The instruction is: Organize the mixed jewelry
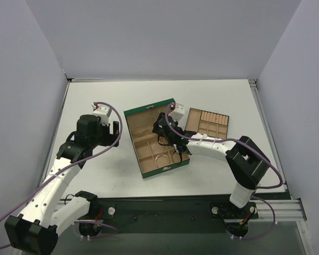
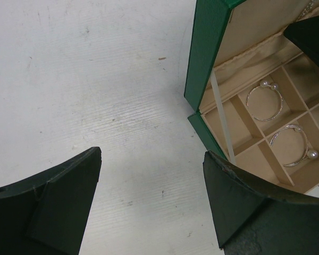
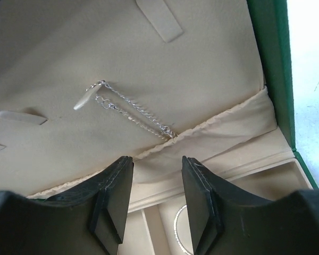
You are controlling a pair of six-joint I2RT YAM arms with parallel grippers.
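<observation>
While the right claw [image 3: 156,170] hung inside the open green box [image 1: 140,125], its jaws stood partly apart and held nothing. Just beyond its fingertips the fine pale chain [image 3: 133,112] lay slanted on the tan lid lining, its upper end at a small tan tab [image 3: 86,99] and its lower end at the gathered edge of the lid pocket [image 3: 218,125]. The box's green side wall rose close on the claw's right. The left claw [image 2: 153,154] hovered wide and empty over the bare surface [image 2: 95,79], just beside the box's outer corner, with open room to its left. Its camera showed one silvery hoop [image 2: 265,84] and a second hoop [image 2: 312,154], each lying in its own compartment. From above, the right arm covered much of the box's middle, and a small tan tray [image 1: 202,126] sat just beside the box on the right.
</observation>
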